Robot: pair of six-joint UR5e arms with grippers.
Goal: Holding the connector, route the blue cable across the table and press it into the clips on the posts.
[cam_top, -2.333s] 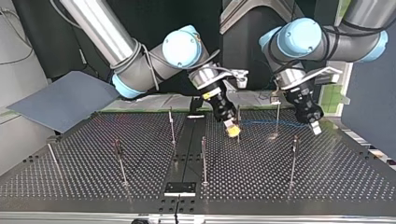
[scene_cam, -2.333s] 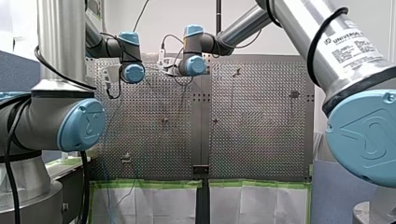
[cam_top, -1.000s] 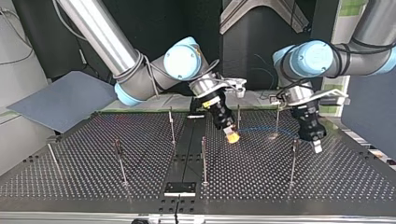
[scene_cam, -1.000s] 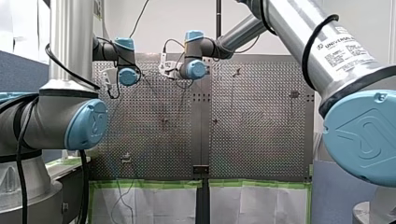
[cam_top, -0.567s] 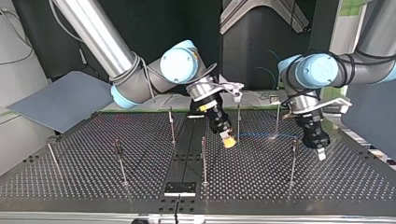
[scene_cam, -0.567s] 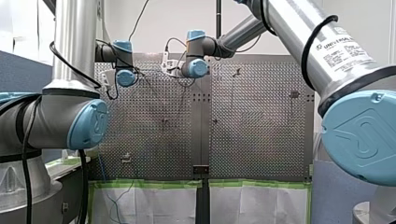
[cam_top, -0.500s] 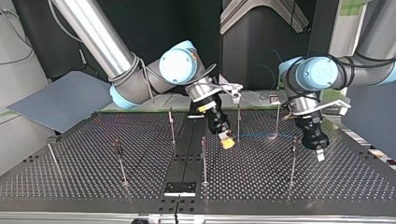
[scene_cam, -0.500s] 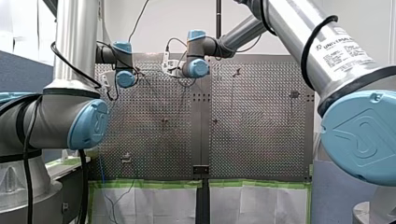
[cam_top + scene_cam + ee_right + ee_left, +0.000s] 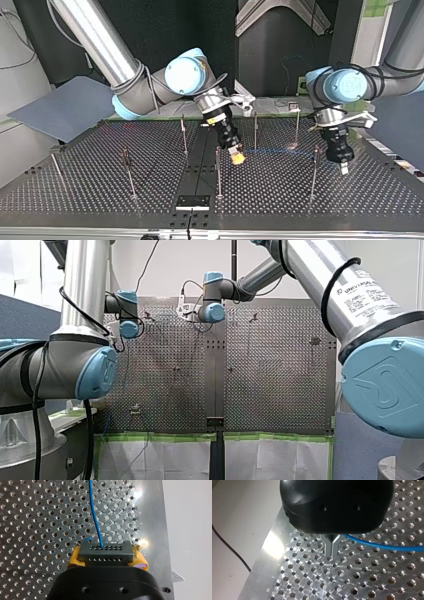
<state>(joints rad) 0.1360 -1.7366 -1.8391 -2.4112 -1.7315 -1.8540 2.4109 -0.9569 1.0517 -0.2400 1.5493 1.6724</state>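
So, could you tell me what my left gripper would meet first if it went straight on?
Most likely the perforated table: my left gripper points down at it, the blue cable leaving to one side, not ahead. How near is unclear.

Cable (image 9: 280,152) over the worktop (image 9: 75,200), in the top view's right half.
Runs from the connector (image 9: 106,552) in my right claw (image 9: 237,158), just beside the top view's middle post (image 9: 218,172), rightward past another post (image 9: 313,175) to my left claw (image 9: 344,169).

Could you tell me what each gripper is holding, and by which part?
My right gripper clamps the dark grey connector block by its two ends. My left gripper is shut beside the thin blue cable; a pinch cannot be told.
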